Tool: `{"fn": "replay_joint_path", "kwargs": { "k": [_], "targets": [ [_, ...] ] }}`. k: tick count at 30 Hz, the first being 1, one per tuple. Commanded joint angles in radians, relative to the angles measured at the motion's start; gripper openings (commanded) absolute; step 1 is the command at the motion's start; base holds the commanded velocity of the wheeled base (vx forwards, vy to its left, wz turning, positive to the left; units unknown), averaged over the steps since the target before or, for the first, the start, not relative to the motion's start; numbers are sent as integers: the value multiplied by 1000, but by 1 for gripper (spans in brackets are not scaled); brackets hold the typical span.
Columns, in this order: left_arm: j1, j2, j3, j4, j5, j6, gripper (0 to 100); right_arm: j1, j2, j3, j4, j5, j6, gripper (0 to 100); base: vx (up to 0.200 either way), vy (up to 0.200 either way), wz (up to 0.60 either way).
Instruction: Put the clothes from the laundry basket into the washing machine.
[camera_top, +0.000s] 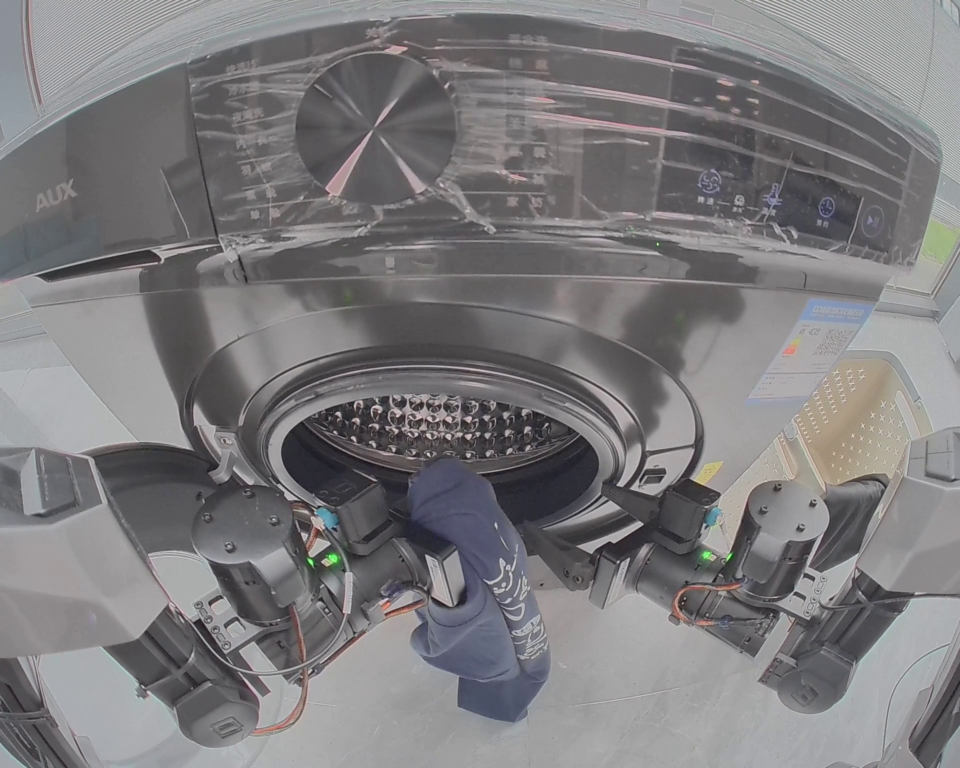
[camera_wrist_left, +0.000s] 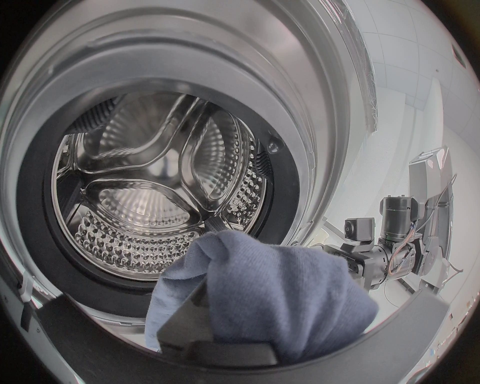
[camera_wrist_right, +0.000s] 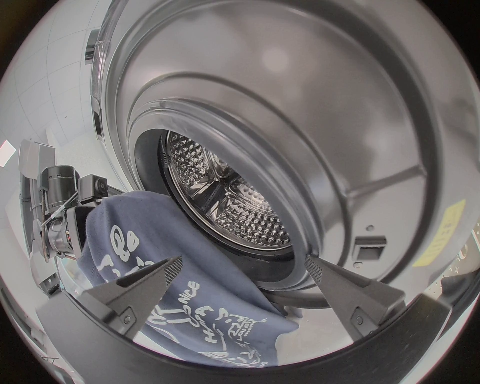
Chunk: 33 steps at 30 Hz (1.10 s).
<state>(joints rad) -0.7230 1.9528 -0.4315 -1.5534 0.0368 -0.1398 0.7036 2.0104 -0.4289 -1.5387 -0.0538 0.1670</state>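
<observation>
One room logged: pale, glossy floor underfoot, pale tiled wall off to the side of the machine.

Counted one washing machine: dark grey front-loader, close up. Noted one round dial on the control panel, under wrinkled clear film. Noted one round opening, with a studded steel drum behind it. Counted two stickers on the front: a blue-and-white label high on the robot's right and a small yellow sticker lower down, near the rim of the opening.

Counted one laundry basket, cream with small cut-outs, at the robot's right and close to the machine's front. Cannot tell its contents.

Counted one garment: a navy sweatshirt with white print. Found its top fold bunched at the lower lip of the opening, not inside the drum, and the rest hanging down outside the machine toward the floor.

Counted two grippers. Found the left gripper clamped on the sweatshirt's top fold at the lower edge of the opening, cloth wrapped over it. Found the right gripper spread wide and holding nothing, just beside the sweatshirt, facing the lower right of the opening.
</observation>
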Motion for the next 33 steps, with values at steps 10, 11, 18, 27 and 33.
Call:
{"fn": "replay_joint_path", "kwargs": {
  "k": [10,11,18,27,33],
  "targets": [
    [73,206,-239,1,-9,34,0,22,-9,1,-6,-4,-1,100,0,0,0],
    [83,227,-260,1,-8,31,0,28,-18,1,-6,-4,-1,100,0,0,0],
    [106,351,-401,1,0,8,0,33,-22,1,-6,-4,-1,100,0,0,0],
    [111,514,-687,18,40,9,0,33,-19,1,-6,-4,-1,100,0,0,0],
    [172,600,-937,127,77,11,0,33,-19,1,-6,-4,-1,100,0,0,0]
  ]
}}
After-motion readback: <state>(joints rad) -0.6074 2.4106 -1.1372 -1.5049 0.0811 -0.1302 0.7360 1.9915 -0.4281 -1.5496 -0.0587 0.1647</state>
